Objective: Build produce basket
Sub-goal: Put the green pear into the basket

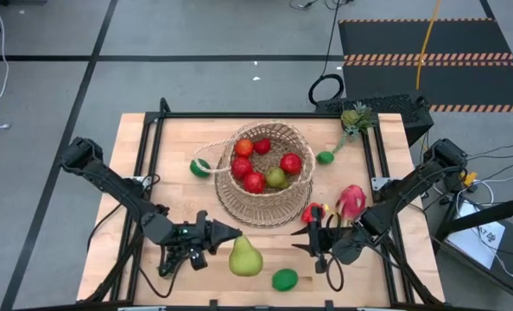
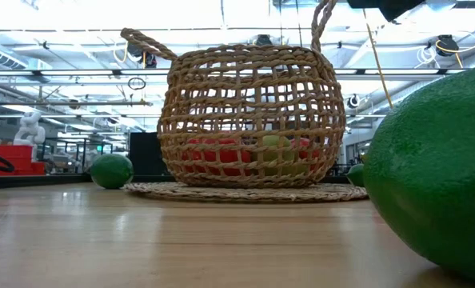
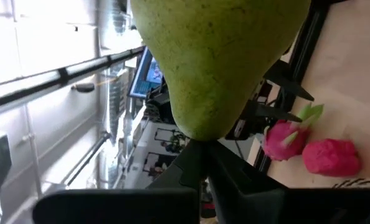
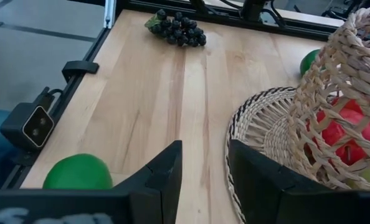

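One pear (image 1: pixel 245 257) just beside left tool (image 1: pixel 224 231).

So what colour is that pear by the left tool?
Yellowish green; the pear shows best in the left wrist view.

From my seat: tan open-weave basket (image 1: pixel 265 177) with red fruits (image 1: pixel 253 181) and an olive-green one inside. Beside it, a yellow-green pear (image 1: pixel 245 257), bright green lime (image 1: pixel 284 279), pink dragon fruit (image 1: pixel 351 200), dark grapes (image 4: pixel 177 28).
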You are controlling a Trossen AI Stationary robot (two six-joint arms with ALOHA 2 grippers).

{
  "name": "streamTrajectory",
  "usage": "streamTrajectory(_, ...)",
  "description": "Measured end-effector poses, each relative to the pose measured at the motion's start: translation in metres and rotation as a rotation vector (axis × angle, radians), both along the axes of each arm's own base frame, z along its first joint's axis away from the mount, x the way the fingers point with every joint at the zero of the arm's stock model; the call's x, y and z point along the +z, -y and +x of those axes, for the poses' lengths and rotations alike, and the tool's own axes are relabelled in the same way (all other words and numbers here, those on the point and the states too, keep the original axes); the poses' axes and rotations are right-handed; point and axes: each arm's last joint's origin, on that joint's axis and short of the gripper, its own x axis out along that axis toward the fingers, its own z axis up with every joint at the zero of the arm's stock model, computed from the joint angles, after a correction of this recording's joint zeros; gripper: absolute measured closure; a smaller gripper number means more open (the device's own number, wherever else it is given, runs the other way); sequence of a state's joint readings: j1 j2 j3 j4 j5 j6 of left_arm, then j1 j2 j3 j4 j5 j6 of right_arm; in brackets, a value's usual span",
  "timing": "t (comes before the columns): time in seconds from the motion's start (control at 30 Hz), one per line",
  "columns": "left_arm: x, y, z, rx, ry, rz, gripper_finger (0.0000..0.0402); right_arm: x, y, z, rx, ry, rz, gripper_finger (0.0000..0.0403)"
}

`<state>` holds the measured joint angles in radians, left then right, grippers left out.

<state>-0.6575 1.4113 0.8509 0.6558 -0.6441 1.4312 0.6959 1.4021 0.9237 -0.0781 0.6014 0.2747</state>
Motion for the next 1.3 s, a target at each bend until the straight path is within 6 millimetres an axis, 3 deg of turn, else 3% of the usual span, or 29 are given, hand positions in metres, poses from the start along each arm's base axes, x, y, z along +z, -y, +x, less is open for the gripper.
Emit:
streamTrajectory(0.2, 0.0, -0.009, 0.006, 0.027, 0.001, -0.114, 0.0395, 0.002, 0.001, 0.003, -0.013, 0.023, 0.015, 0.0275)
streamTrajectory(0.5, 0.0, -0.018, 0.011, 0.048, 0.007, -0.292, 0.0395, 0.022, 0.007, 0.018, -0.137, 0.24, 0.178, 0.0275)
streamTrajectory(0.8, 0.003, -0.02, 0.012, 0.045, 0.034, -0.363, 0.0389, 0.034, 0.007, 0.022, -0.174, 0.351, 0.277, 0.0275)
streamTrajectory(1.17, 0.003, -0.02, 0.012, 0.028, 0.045, -0.569, 0.0387, 0.033, -0.007, 0.012, -0.144, 0.336, 0.351, 0.0275)
streamTrajectory(1.3, 0.003, -0.02, 0.012, 0.021, 0.044, -0.628, 0.0396, 0.022, -0.018, 0.009, -0.125, 0.303, 0.376, 0.0275)
